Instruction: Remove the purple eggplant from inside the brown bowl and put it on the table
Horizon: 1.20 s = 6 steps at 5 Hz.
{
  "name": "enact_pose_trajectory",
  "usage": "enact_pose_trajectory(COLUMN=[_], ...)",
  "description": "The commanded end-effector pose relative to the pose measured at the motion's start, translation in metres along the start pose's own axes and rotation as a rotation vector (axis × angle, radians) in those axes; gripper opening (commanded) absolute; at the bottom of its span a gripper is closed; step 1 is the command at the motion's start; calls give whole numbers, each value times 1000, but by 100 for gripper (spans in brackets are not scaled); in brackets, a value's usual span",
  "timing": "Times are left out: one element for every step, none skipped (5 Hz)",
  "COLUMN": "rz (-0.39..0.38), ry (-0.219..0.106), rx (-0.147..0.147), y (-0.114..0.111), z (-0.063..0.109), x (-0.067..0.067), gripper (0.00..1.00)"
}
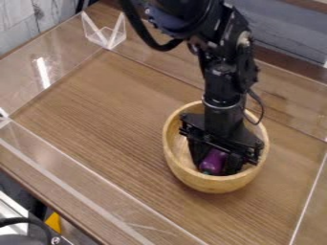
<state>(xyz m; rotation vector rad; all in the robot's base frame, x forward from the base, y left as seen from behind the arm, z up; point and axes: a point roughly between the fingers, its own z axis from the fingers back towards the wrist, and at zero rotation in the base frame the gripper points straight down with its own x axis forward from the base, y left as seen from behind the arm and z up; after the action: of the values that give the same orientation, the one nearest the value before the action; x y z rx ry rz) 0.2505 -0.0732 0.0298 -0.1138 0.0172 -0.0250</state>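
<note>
While the black arm reaches in from the top of the view and bends at its upper joint, its forearm drops almost straight down over the right half of the table (102, 115), ending in the gripper (220, 158), which points downward into the brown bowl (179, 153). The gripper's black fingers stand on either side of the purple eggplant (217, 162), close against its flanks, with the jaws set at a middling width; whether they actually press and hold the eggplant cannot be told from this view. The eggplant lies inside the bowl, toward its near side, low against the inner floor. It is small, glossy and purple, with a bright highlight on its skin; only a short stretch shows between the fingers, but its small greenish stem end is visible at the lower left, so its long axis runs roughly diagonally. The bowl is round, light-brown wood with a thick rounded rim and faint grain, much wider than the eggplant, and sits flat on the tabletop near the right front. The table is brown wood-grain laminate with lines running diagonally across the view. Clear acrylic walls (64, 57) border its edges, catching white reflections, and a folded clear piece stands at the far left corner.
</note>
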Motion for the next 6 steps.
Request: enact_pose_trajectory(rz=[4,5,6,8,6,7], ry=[-57,-61,-64,-72,-77,-82], rx=[-13,-7,-1,3,9,8], y=[-1,-1,-1,0,-1,0], z=[16,16,18,19,19,22], x=[5,4,3,3,3,2], gripper=[0,100,0,0,100,0])
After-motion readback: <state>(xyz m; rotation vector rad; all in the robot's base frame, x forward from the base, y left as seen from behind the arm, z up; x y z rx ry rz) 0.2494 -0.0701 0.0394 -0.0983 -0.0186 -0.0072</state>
